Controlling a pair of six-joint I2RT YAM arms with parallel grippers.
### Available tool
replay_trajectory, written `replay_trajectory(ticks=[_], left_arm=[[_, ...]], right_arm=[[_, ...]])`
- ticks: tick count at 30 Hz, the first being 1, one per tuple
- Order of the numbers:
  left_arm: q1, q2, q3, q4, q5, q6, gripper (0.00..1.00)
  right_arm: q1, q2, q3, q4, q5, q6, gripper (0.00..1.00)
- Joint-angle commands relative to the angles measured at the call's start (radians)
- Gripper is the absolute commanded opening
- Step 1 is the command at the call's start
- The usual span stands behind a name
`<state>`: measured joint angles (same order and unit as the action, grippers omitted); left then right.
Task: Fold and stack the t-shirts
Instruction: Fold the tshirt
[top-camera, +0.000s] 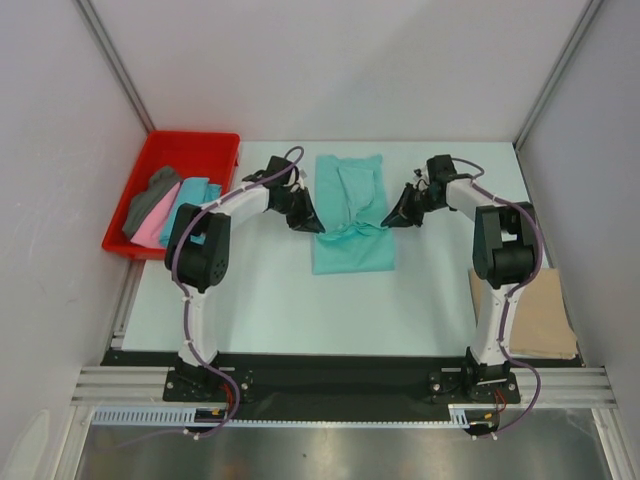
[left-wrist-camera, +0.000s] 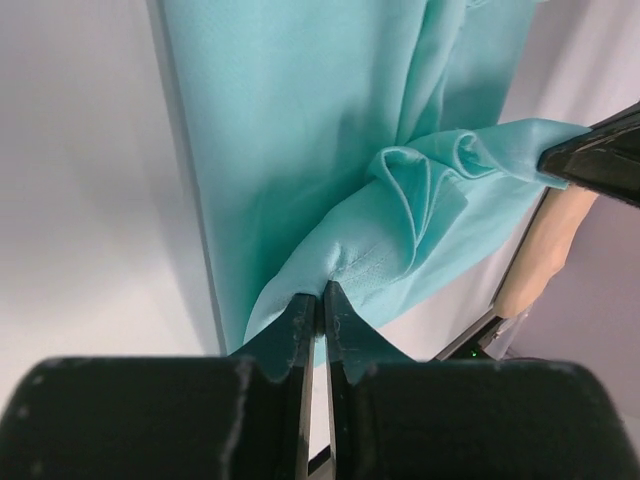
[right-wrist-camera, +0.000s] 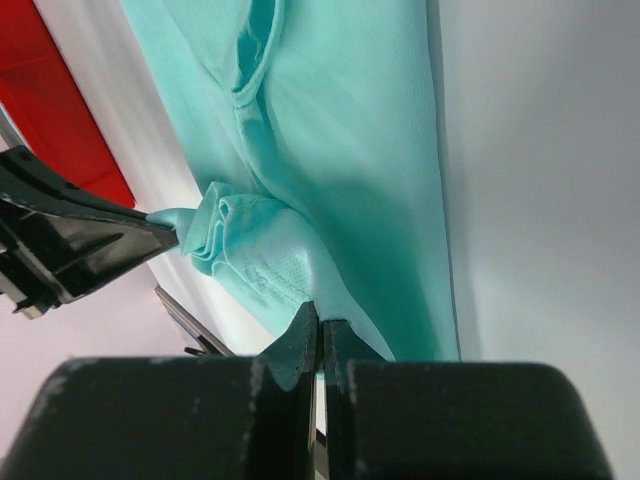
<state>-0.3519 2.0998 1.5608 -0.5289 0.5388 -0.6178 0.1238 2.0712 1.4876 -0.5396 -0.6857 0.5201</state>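
- Left claw (top-camera: 305, 218) is pinched on the left edge of the mint green t-shirt (top-camera: 352, 255), black fingers all but touching with a sliver of cloth between them. The right claw (top-camera: 395, 215) mirrors it, clamped on the opposite edge.
- Biggest thing in view is the table (top-camera: 280, 310), pale, smooth and matte. The mint shirt lies at its centre as a long, narrow strip running away from the arm bases, sides folded inward.
- The left arm (top-camera: 205, 250) rises from its base, bends at the elbow and reaches right and down to the shirt. The right arm (top-camera: 500, 250) does the same, reaching left. The two claws face each other across the strip at about mid-length.
- Between the claws, a band of the thin, fine-knit cloth is lifted off the layer below. It gathers into a small knot of soft pleats in the middle, with a stitched hem showing along the raised edge.
- At the far left corner sits the red tray (top-camera: 195, 145), hard glossy plastic. Heaped loosely inside are the dark grey t-shirt (top-camera: 150, 200), the pink t-shirt (top-camera: 150, 228) under it and the turquoise t-shirt (top-camera: 195, 200) alongside.
- At the table's right edge, the tan t-shirt (top-camera: 530, 310) lies folded into a flat rectangle, just beside the right arm.
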Motion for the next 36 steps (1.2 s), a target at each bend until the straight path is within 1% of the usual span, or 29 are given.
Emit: replay_trajectory(ticks=[1, 8, 13, 20, 23, 24, 25, 26, 27, 28, 29, 30, 31, 34, 36], left_arm=[[0.017, 0.014, 0.047, 0.012, 0.052, 0.017, 0.1], [0.034, 0.042, 0.087, 0.027, 0.05, 0.001, 0.1], [0.036, 0.091, 0.131, 0.009, 0.05, -0.003, 0.12], [0.037, 0.135, 0.188, -0.003, 0.047, -0.011, 0.14], [0.04, 0.143, 0.203, -0.011, 0.027, -0.019, 0.15], [0.042, 0.144, 0.211, -0.023, 0.007, -0.017, 0.2], [0.041, 0.146, 0.22, -0.035, -0.016, -0.014, 0.25], [0.041, 0.143, 0.235, -0.061, -0.035, -0.004, 0.27], [0.041, 0.131, 0.246, -0.075, -0.095, 0.007, 0.42], [0.041, 0.12, 0.258, -0.11, -0.129, 0.016, 0.5], [0.039, 0.103, 0.277, -0.123, -0.176, 0.03, 0.54], [0.037, 0.077, 0.275, -0.125, -0.253, 0.064, 0.58], [0.036, 0.027, 0.275, -0.123, -0.288, 0.084, 0.6], [0.027, -0.064, 0.271, -0.14, -0.339, 0.164, 0.64], [0.013, -0.101, 0.219, -0.126, -0.297, 0.205, 0.62]], right_arm=[[-0.018, 0.026, 0.071, -0.026, -0.037, -0.017, 0.0], [-0.021, 0.085, 0.14, -0.02, -0.066, -0.011, 0.0], [-0.026, 0.119, 0.163, -0.026, -0.074, -0.012, 0.05], [-0.033, 0.145, 0.195, -0.031, -0.077, -0.006, 0.07], [-0.036, 0.153, 0.206, -0.028, -0.08, -0.003, 0.13], [-0.038, 0.158, 0.214, -0.026, -0.083, -0.002, 0.14], [-0.039, 0.17, 0.223, -0.026, -0.083, 0.001, 0.18], [-0.041, 0.174, 0.23, -0.025, -0.081, 0.004, 0.21], [-0.046, 0.182, 0.259, -0.033, -0.078, 0.006, 0.24], [-0.049, 0.197, 0.276, -0.043, -0.075, 0.004, 0.3], [-0.052, 0.205, 0.304, -0.055, -0.063, 0.001, 0.32], [-0.056, 0.21, 0.327, -0.092, -0.052, -0.015, 0.33], [-0.062, 0.211, 0.376, -0.118, -0.038, -0.026, 0.36], [-0.064, 0.185, 0.418, -0.23, 0.046, -0.095, 0.39], [-0.052, 0.117, 0.384, -0.249, 0.116, -0.126, 0.41]])
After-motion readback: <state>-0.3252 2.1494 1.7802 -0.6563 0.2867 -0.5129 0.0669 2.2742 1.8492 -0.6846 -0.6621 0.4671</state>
